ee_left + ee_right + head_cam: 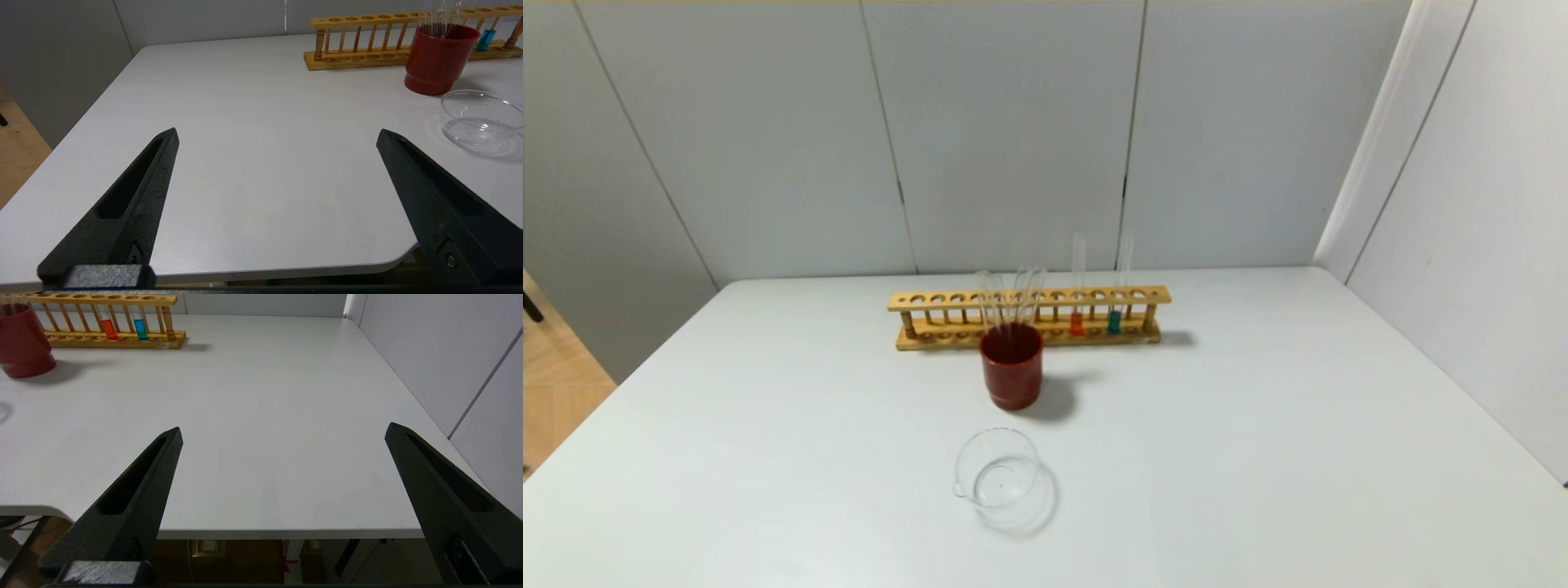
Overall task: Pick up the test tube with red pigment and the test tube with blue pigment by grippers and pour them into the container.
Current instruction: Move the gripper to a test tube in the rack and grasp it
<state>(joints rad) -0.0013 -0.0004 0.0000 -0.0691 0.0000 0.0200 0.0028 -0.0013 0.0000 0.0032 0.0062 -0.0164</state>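
Surface (1258,457): white, matte, rounded corners, w/ soft shadows falling right of objects. Back wall (1013,139): pale grey panels w/ thin dark vertical seams, some slanted. Right wall (1486,245): lighter panels, meets back wall at a white corner strip. Floor (556,392): light wood, visible at left beyond surface edge. Power outlet (209,547) seen below surface's near edge, right wrist view. Lighting: even, diffuse.

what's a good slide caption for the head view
Red test tube and blue test tube stand in the rack behind the empty container.
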